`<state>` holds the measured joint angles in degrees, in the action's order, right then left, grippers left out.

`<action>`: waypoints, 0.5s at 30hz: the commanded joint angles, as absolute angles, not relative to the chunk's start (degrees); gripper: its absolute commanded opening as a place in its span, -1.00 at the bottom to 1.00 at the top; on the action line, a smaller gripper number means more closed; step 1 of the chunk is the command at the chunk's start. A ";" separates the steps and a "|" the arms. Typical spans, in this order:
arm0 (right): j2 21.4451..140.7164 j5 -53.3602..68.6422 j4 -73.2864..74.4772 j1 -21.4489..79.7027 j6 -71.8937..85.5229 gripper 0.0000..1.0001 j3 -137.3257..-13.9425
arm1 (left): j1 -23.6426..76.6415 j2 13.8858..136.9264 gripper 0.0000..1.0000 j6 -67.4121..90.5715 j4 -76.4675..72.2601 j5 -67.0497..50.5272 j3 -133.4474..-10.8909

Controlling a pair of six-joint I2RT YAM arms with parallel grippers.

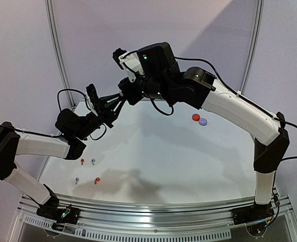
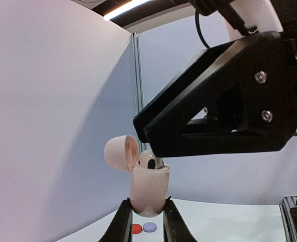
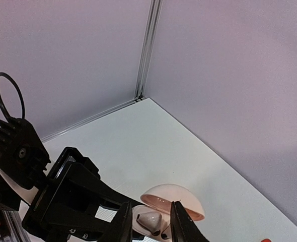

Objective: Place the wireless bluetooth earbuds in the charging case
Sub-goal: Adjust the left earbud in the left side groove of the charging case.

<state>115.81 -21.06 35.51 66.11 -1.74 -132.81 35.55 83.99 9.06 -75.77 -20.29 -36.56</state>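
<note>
My left gripper [image 2: 147,212] is shut on the base of a pale pink-white charging case [image 2: 148,186] and holds it upright in the air. The case's lid [image 2: 119,152] is hinged open to the left. A white earbud [image 2: 149,161] sits in the case mouth, its top poking out. In the right wrist view my right gripper [image 3: 152,206] hovers just over the case [image 3: 171,201]. Its jaws stand apart on either side of that earbud [image 3: 149,220], with a gap showing. Two red [image 1: 82,161] and two lavender earbuds [image 1: 92,161] lie on the table's near left.
A red round case [image 1: 196,117] and a lavender one [image 1: 204,121] sit together at the table's back right. Both arms meet high over the back left of the white table [image 1: 158,151]. Enclosure walls stand close behind and to the left.
</note>
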 commanded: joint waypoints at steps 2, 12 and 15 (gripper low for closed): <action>116.10 -20.35 33.12 66.49 -1.49 -0.45 -134.02 | 35.07 82.97 -1.00 8.44 -76.39 -19.86 -35.43; 109.31 -15.26 28.11 66.48 1.00 -0.40 -133.29 | 34.46 82.59 -1.00 -3.61 -72.55 -22.06 -33.90; 107.43 -16.27 26.57 66.24 2.13 -0.38 -130.06 | 34.45 82.40 -1.00 -29.98 -71.62 -25.94 -32.10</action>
<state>113.16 -16.91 30.52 66.11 -0.16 -132.42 35.18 83.90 -1.34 -74.00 -21.52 -34.41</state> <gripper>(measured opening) 0.308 0.189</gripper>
